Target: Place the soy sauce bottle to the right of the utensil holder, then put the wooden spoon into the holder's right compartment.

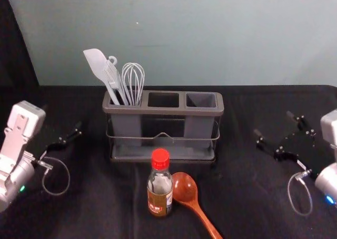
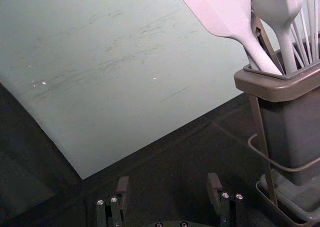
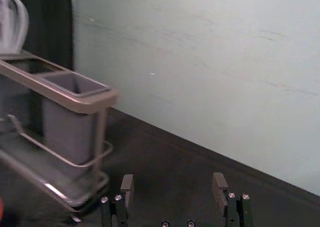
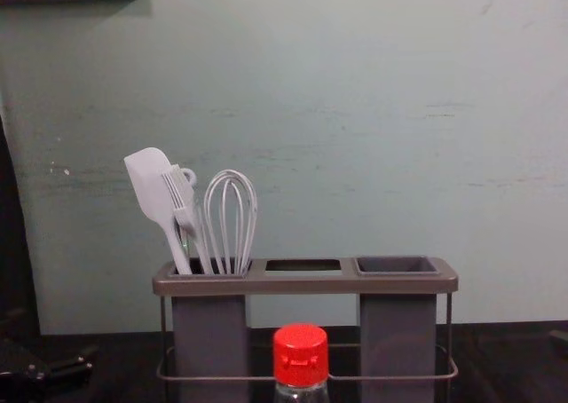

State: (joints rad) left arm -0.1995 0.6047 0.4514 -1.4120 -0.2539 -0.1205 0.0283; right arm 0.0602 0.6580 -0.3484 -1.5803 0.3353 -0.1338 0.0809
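Left gripper (image 2: 169,183), its fingers spread around nothing, is left of the utensil holder (image 1: 163,111); in front of the holder, the soy sauce bottle (image 1: 159,191) stands upright, cap (image 1: 160,158) up, long axis vertical; probably weighty, rigid and slick, best gripped round its body; just right, the wooden spoon (image 1: 196,206) lies flat, bowl toward the holder, handle slanting rightward and nearer; likely light and stiff, best pinched mid-handle; far right, the right gripper (image 1: 273,123) has parted, unladen fingers.

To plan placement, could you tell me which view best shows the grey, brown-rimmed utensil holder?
The head view: the utensil holder appears uncropped, rim to base. The chest view crops its base; each wrist view shows one end.
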